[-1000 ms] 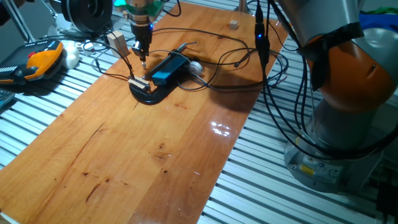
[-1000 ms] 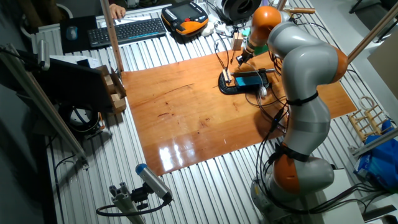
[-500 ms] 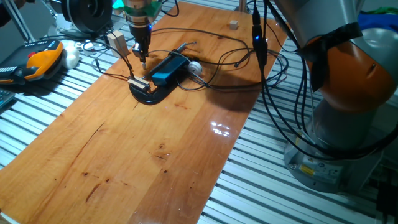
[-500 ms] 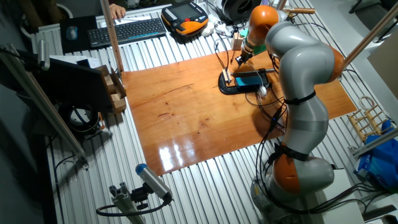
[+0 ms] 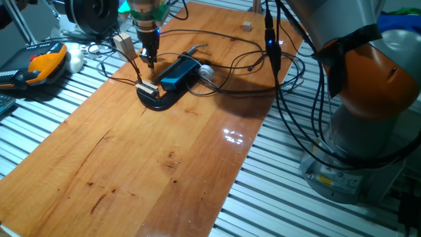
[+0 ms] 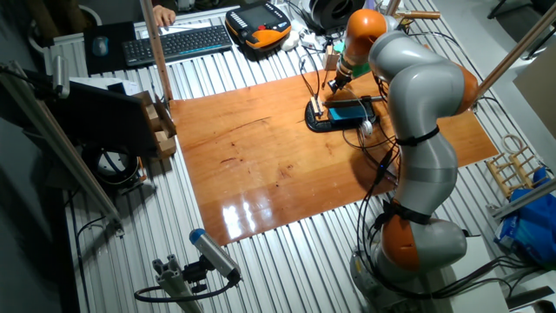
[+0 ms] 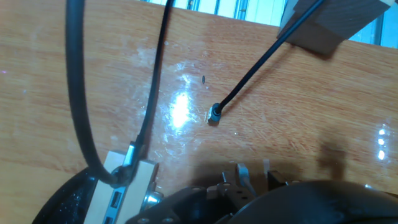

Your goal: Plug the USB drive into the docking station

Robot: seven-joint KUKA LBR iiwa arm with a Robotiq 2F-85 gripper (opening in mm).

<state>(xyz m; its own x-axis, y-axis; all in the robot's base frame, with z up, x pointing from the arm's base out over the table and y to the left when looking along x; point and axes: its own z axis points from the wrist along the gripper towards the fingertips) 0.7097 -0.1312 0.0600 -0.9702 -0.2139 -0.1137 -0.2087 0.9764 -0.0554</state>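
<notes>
From one fixed view, the pincer (image 5: 150, 64) is hanging over the far left part of the bench (image 5: 164, 171), just behind the docking station (image 5: 178, 74), whose blue box is lying on its black curved base (image 5: 158, 101). Something pale, perhaps the USB drive (image 5: 147, 86), is sitting at the near-left end of that base; I cannot tell whether it is seated in a port. The pincer is standing partly open, most likely holding something, though what it is is too small to tell.

From the other fixed view, the arm is reaching across the bench with the pincer (image 6: 331, 84) beside the docking station (image 6: 349, 110), a tan block (image 6: 331, 59) close by.

In the hand view, a pale piece with small slots (image 7: 120, 186) is showing at the lower left, under a black cable (image 7: 84, 124). The fingertips are not showing clearly.

Judging the step: the pincer should be lining up squarely with the port and pressing straight, avoiding the cables.
</notes>
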